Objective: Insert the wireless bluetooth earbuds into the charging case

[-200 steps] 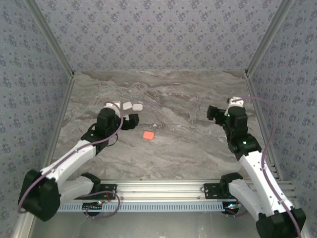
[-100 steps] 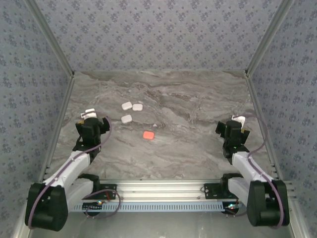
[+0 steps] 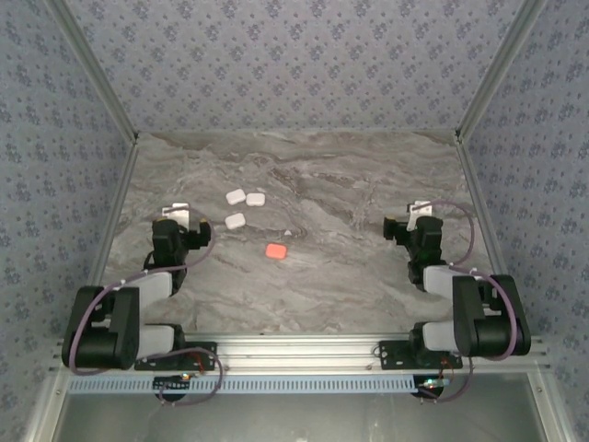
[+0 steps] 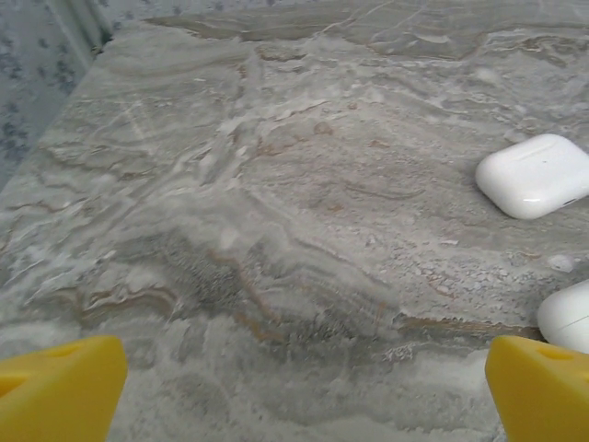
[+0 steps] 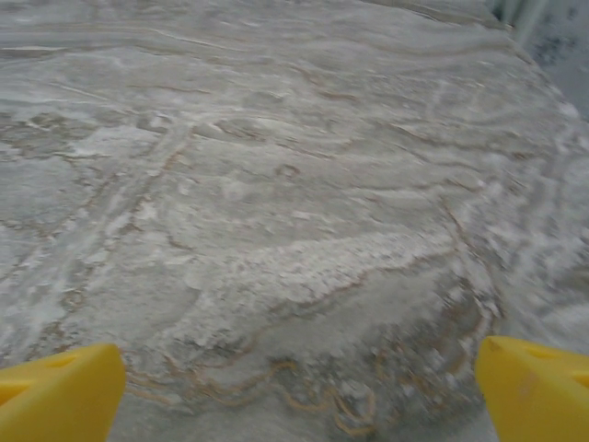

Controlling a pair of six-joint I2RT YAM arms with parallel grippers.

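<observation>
Three white charging cases (image 3: 236,196), (image 3: 256,198), (image 3: 235,220) lie left of the table's middle, with a red case (image 3: 275,250) nearer to me. All look closed. A tiny white speck (image 3: 288,232) beside the red case may be an earbud; it is too small to tell, and I can make out no other earbuds. My left gripper (image 3: 195,231) sits folded back at the left, open, its yellow fingertips (image 4: 60,387) wide apart over bare marble. Two white cases (image 4: 534,175), (image 4: 566,316) lie ahead to its right. My right gripper (image 3: 396,226) is folded back at the right, open and holding nothing (image 5: 299,396).
The marble tabletop (image 3: 350,267) is bounded by patterned walls with metal corner posts (image 3: 483,92). An aluminium rail (image 3: 294,348) carrying the arm bases runs along the near edge. The cases lie on the marble between the two grippers.
Both arms have drawn back toward their bases and folded up. The left gripper has left the white cases. The cases have not moved.
</observation>
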